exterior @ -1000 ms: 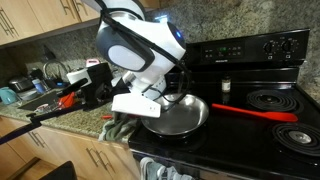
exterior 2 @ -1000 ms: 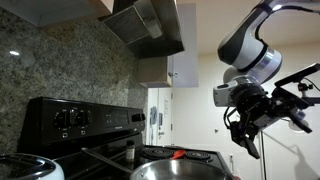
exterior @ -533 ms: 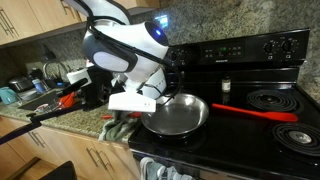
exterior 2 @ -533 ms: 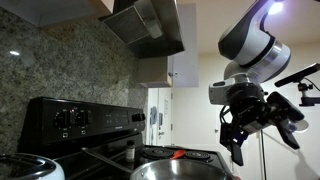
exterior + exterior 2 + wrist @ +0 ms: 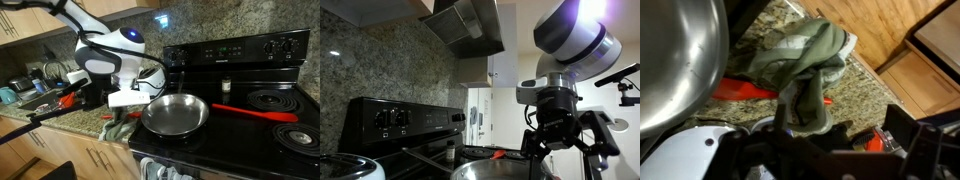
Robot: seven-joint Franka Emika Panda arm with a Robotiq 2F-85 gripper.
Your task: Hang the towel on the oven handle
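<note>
The towel (image 5: 808, 70) is shown as soft, matt woven cloth, crumpled into loose folds. The counter (image 5: 872, 108) is seen as speckled stone, polished smooth. The pan (image 5: 176, 116) is read as bare steel, mirror-bright inside, with reflections caught across its bowl. Its long handle (image 5: 262, 113) is bare steel too. The range (image 5: 238, 48) is finished in glossy black, and highlights are thrown off the slick cooktop (image 5: 230, 140). The cabinet doors (image 5: 885, 30) are made of warm wood with a satin sheen. The robot arm (image 5: 128, 40) is clad in smooth, glossy white plastic. The hood (image 5: 465, 25) is seen in brushed metal.
</note>
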